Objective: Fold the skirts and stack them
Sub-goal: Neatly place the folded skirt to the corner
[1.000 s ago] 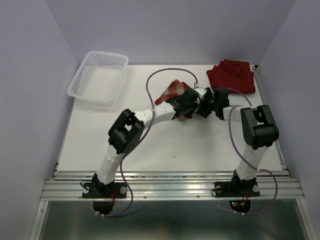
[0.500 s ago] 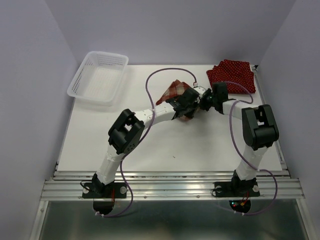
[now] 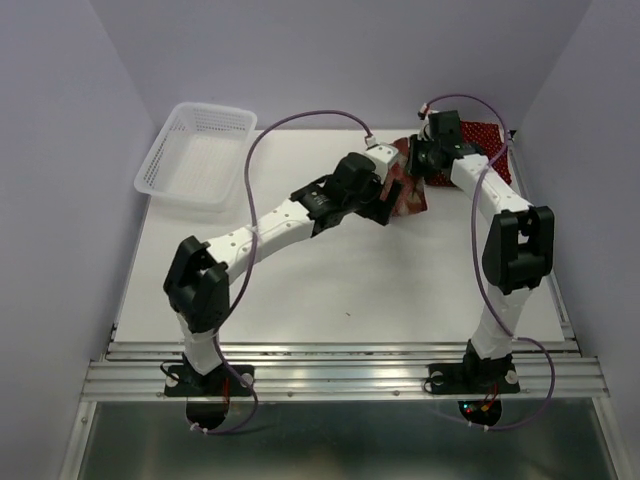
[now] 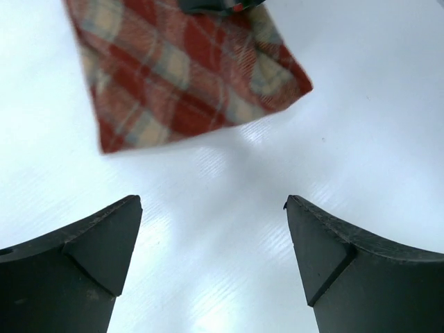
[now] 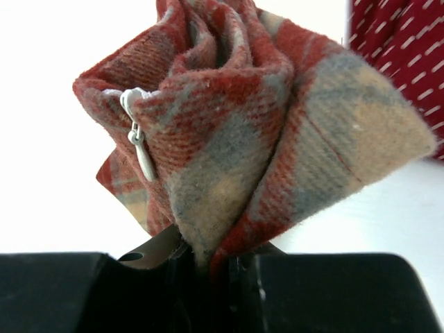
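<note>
The right arm has swung from mid-counter toward the polka-dot skirts (image 3: 492,150), carrying the plaid skirt (image 5: 263,139) up just beside that pile. The right tool (image 5: 208,267) is clamped on a bunched fold of the plaid, while the left tool (image 4: 214,243) hangs apart and empty near its free corner; better to spread that corner flat and square onto the pile before letting go. Walls crowd the pile's far side, and bare counter (image 3: 330,270) on its near side leaves room to back out.

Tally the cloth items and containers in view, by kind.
Plaid skirt: 1
Polka-dot cloth pile: 1 (cannot tell how many skirts are in it)
White mesh basket: 1
Total: 3
</note>
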Controlling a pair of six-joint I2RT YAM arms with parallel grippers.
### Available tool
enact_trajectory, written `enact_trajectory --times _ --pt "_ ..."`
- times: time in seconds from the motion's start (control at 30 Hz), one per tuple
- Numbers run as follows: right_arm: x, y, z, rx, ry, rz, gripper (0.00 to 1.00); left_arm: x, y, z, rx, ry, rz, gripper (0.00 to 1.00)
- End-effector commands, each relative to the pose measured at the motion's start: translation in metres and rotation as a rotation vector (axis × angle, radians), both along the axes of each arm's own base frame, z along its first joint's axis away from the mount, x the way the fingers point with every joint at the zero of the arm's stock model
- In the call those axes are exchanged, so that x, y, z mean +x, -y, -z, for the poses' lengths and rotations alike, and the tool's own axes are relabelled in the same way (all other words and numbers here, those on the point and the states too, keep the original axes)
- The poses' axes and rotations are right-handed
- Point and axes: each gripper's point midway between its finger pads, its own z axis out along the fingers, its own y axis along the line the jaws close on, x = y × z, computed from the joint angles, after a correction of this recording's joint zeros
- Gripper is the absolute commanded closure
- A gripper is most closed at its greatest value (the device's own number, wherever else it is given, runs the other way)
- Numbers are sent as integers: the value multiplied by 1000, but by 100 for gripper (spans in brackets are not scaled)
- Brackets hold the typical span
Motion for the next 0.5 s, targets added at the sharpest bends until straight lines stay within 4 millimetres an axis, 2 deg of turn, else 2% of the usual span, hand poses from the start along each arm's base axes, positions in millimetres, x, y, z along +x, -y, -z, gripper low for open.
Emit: enact_trajectory --times 0.0,0.07,0.1,0.13,0.17,0.2,0.27,0.3,0.33,0.37,0.47 --pt "12 23 -36 -247 87 -130 99 0 -48 -50 -84 47 -107 3" --pt "14 27 -35 -289 80 -146 97 2 -62 -54 -105 47 -136 2" --pt "20 37 -46 -316 94 -134 96 5 -77 -55 -115 45 -163 2" --pt "22 40 -49 -337 93 -133 96 8 -83 -57 -128 49 -178 2" --pt "28 51 -46 -373 78 -102 96 9 -89 -60 -138 49 -189 2" --pt "34 62 -61 -405 97 -76 96 15 -99 -56 -136 42 -213 2" --pt "40 71 -66 -423 102 -67 96 20 -110 -56 -130 41 -246 2" --pt "45 79 -62 -431 90 -65 96 22 -113 -55 -127 42 -255 2" --pt "48 78 -70 -432 102 -64 96 27 -119 -54 -121 44 -271 2" --pt "51 86 -65 -437 90 -51 96 30 -122 -53 -117 47 -282 2" --pt "59 99 -73 -452 103 -22 96 36 -126 -52 -126 55 -285 2"
